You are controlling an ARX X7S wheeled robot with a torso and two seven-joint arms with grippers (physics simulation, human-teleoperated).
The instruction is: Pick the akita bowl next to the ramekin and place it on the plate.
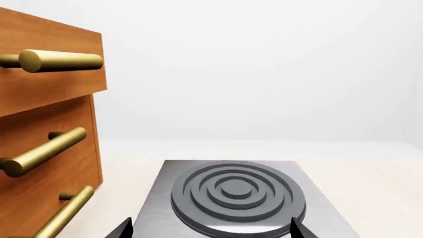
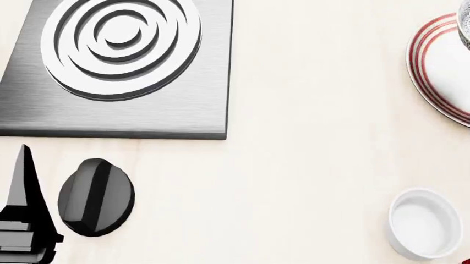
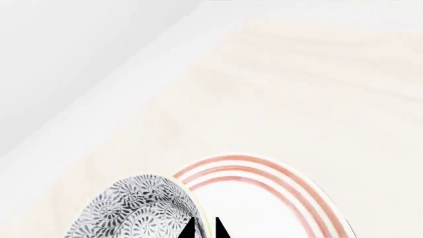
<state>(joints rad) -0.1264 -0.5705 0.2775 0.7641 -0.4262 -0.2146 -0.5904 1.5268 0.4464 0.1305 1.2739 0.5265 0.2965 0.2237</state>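
Observation:
In the right wrist view, my right gripper is shut on the rim of the akita bowl, one fingertip outside the grey floral wall and one inside. The bowl hangs over the far part of the red-ringed plate. The head view shows the plate cut off at the right edge, with a sliver of the bowl above it. The white ramekin stands alone at the lower right. My left gripper is open and holds nothing, low in front of the stove burner.
A steel hob plate with a ringed burner lies at the upper left, with a black knob in front of it. Wooden drawers with brass handles stand beside the hob. One dark left finger shows at the lower left.

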